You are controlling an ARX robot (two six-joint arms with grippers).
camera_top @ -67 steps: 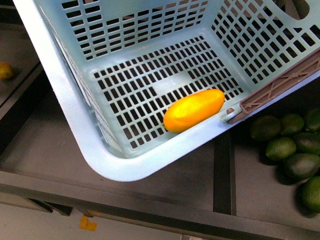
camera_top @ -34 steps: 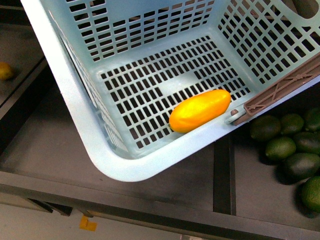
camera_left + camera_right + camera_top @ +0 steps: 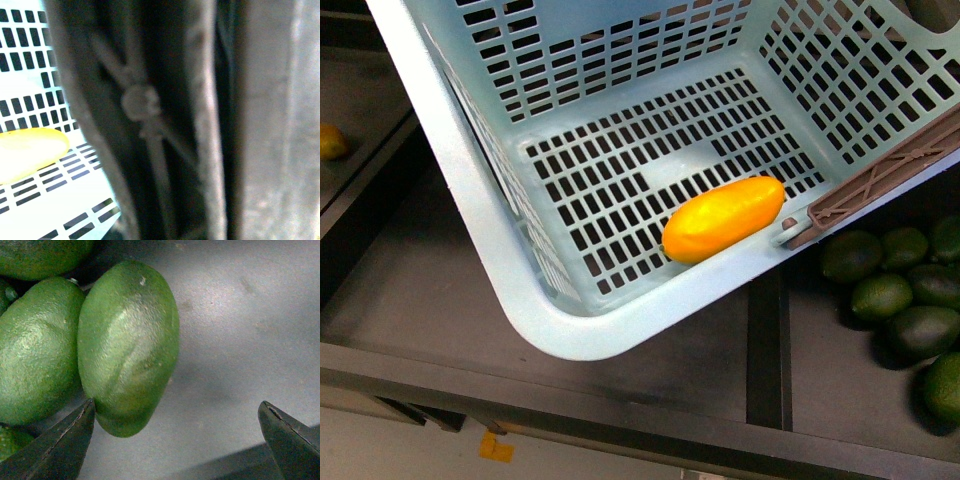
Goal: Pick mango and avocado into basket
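Compared with a second ago, the basket [image 3: 470, 200] has slid a touch to the right in the front view. The mango [image 3: 723, 218] went with it and lies on the slotted floor against the near wall, by the brown handle [image 3: 880, 185]. The right wrist view gives what the front one can't: the right gripper [image 3: 175, 440] has its fingers [image 3: 55, 445] spread wide and empty. One tip is just beside the avocado [image 3: 127, 345], which lies on the grey bench [image 3: 240, 340] touching a neighbour avocado [image 3: 35, 350]. The left wrist view is mostly blurry handle up close, and the left fingers don't show, so I can't tell their state. A small yellow fruit [image 3: 330, 141] sits far left.
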